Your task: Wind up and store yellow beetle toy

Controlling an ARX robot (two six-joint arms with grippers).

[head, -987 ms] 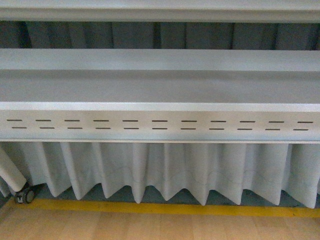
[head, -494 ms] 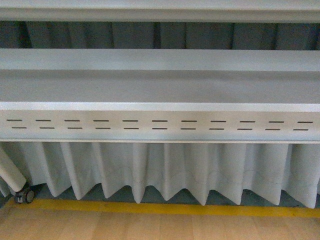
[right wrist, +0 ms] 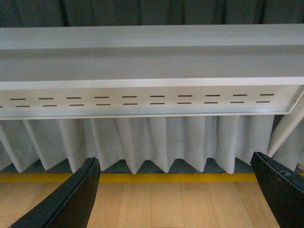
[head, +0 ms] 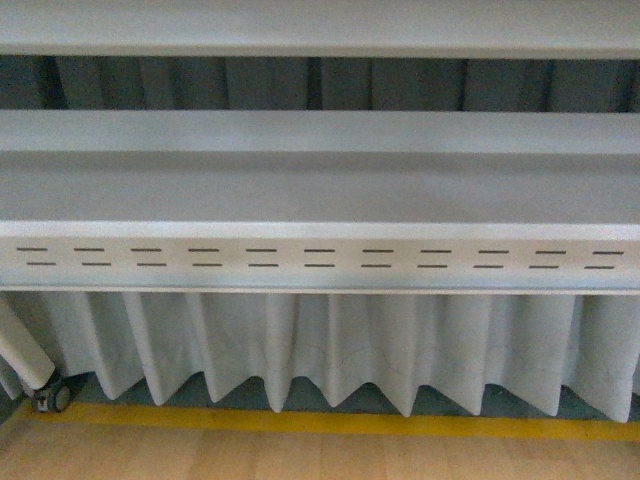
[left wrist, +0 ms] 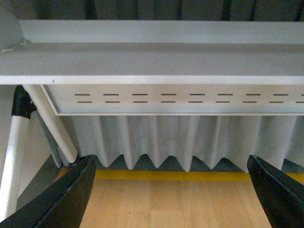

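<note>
As its wrist view shows, the left pincer [left wrist: 171, 161] stands wide, its two black fingers [left wrist: 71, 194] far apart with only floor and cloth seen between them. The right pincer [right wrist: 175, 159] is just as wide, its black fingers [right wrist: 273, 187] apart and holding nothing. Beyond both lies a pale wooden floor [head: 300, 455] crossed by a yellow stripe [head: 320, 422]. Behind the stripe hangs a pleated white curtain [head: 320, 340], its hem just above the floor. Above the curtain runs a white rail [head: 320, 258] with two rows of short dark slots, set under the front edge of a grey tabletop [head: 320, 185] that is seen from nearly edge height. A second grey board [head: 320, 25] spans above the tabletop. Near the tabletop's left corner a white leg [head: 20, 345] slants down to a small black wheel [head: 50, 397] at the floor. The yellow beetle toy shows in none of the three views, so its place cannot be told.
</note>
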